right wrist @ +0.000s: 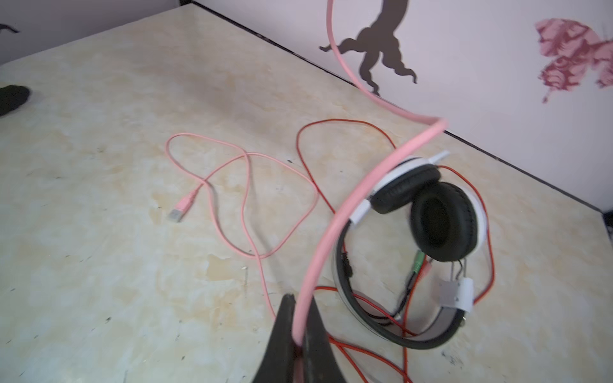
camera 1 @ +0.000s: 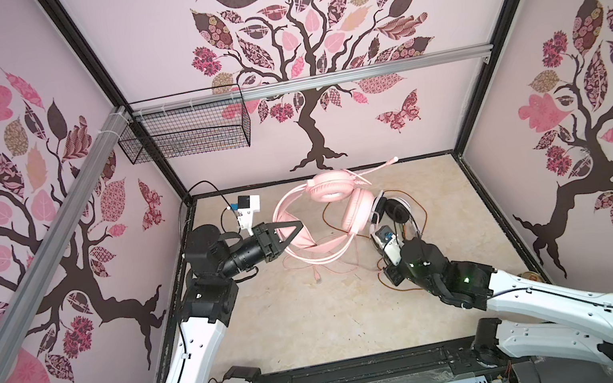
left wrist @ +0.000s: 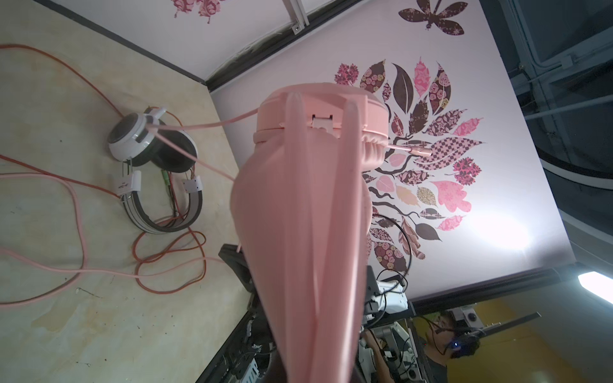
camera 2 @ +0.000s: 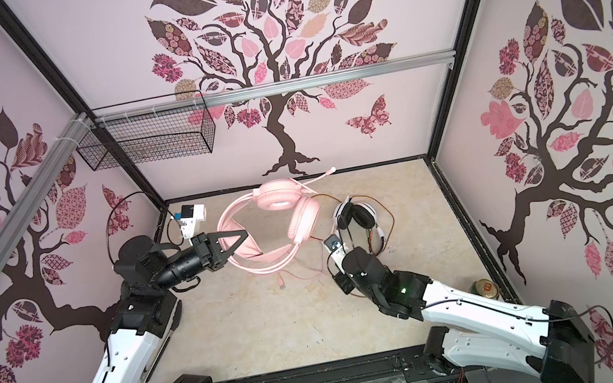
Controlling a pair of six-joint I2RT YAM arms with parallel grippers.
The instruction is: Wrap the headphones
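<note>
The pink headphones (camera 1: 328, 191) hang tilted above the table at the back, mic boom toward the back wall. My left gripper (camera 1: 300, 226) is shut on their pink headband (left wrist: 298, 232), which fills the left wrist view and hides the jaws. The pink cable (right wrist: 365, 185) runs from the headset down into my right gripper (right wrist: 300, 331), which is shut on it. The rest of that cable lies in loose loops on the table and ends in a USB plug (right wrist: 180, 209). The white headphones (right wrist: 441, 225) with black ear pads lie on the table at the right, amid their orange-red cable (left wrist: 169, 258).
A black wire basket (camera 1: 185, 132) hangs on the back wall at upper left. A drink can (camera 2: 485, 289) stands by the table's right edge. Black frame rails and patterned walls close in the table (camera 1: 317, 317) on three sides.
</note>
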